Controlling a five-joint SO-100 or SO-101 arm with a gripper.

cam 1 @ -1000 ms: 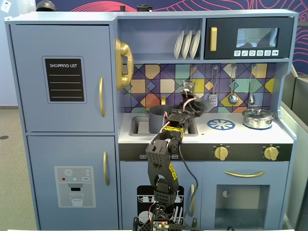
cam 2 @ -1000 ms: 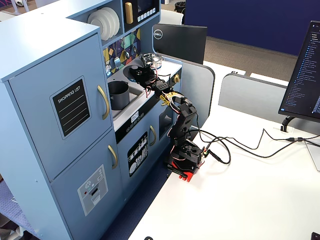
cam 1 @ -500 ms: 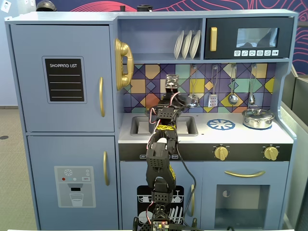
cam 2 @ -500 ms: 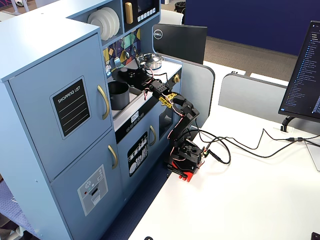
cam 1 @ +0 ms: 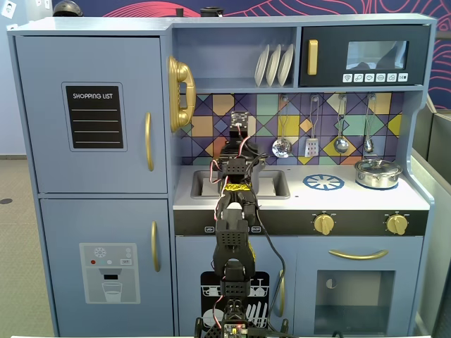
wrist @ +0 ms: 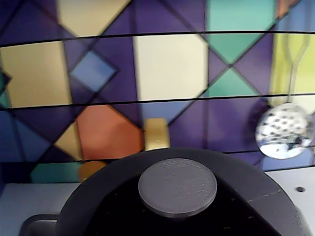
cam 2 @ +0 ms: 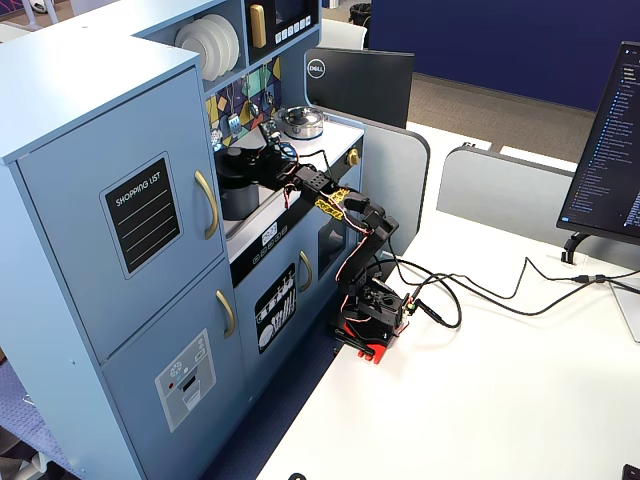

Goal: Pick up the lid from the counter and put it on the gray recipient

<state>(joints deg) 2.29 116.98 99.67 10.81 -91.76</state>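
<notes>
In a fixed view the lid (cam 2: pixel 238 157), a flat dark-gray disc, lies level over the top of the gray recipient (cam 2: pixel 237 198), which stands in the sink. I cannot tell whether the two touch. My gripper (cam 2: pixel 262 160) reaches in from the right and is shut on the lid's edge. The wrist view shows the lid (wrist: pixel 123 201) filling the bottom, with its round knob (wrist: pixel 177 186) uncovered. My fingers do not show there. In the front fixed view my arm (cam 1: pixel 236 169) hides both the lid and the recipient.
A shiny silver lidded pot (cam 1: pixel 378 172) sits at the counter's right end, beside the blue-white burner print (cam 1: pixel 323 182). Utensils (cam 1: pixel 341 144) hang on the tiled back wall. A gold tap (wrist: pixel 156 133) stands right behind the lid, and a skimmer (wrist: pixel 284 130) hangs to the right.
My gripper has swung left with the lid, from beside the burner print to over the sink, above the gray recipient. The arm now stretches further forward.
</notes>
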